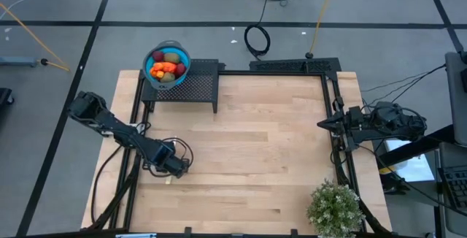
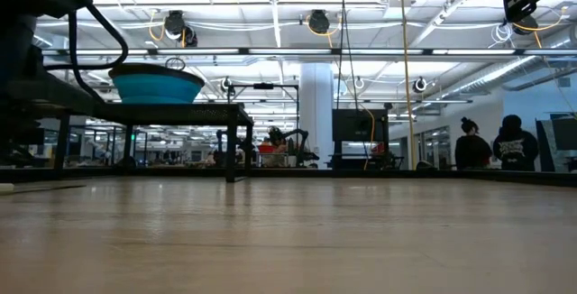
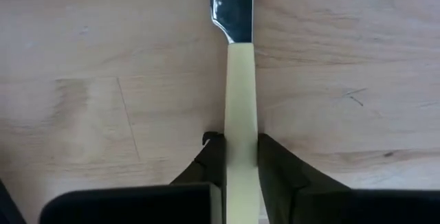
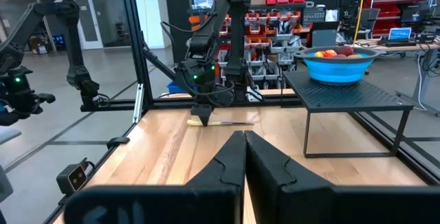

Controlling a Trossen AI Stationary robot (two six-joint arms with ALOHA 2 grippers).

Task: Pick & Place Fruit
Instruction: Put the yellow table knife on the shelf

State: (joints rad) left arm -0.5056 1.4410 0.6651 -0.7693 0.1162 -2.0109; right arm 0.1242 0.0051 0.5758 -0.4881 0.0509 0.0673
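The left gripper is reaching down to the wooden table, its fingers clamping the slim pale knife by its smooth handle, well clear of the blue bowl. The fruit is sitting in that bowl on the black mesh stand. The right gripper is waiting pinched together, far across the open tabletop from the bowl.
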